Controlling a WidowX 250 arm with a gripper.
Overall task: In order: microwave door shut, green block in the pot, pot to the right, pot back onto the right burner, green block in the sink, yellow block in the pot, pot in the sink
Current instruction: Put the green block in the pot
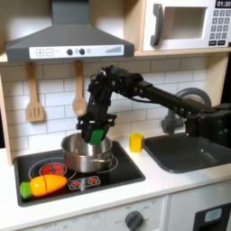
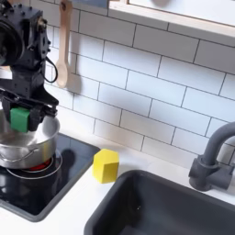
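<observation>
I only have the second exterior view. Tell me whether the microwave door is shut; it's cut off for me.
Observer: Shut. In the first exterior view the microwave door sits flush, its grey handle upright at that view's left edge of the door.
Operator: Report anything on the stove besides the pot.
Observer: An orange toy carrot with a green tip lies at the stove's front corner, on the first exterior view's left, apart from the pot.
Operator: Now describe what hangs on the wall there.
Observer: A wooden spatula hangs under the range hood, left of the wooden spoon in the first exterior view.
</observation>
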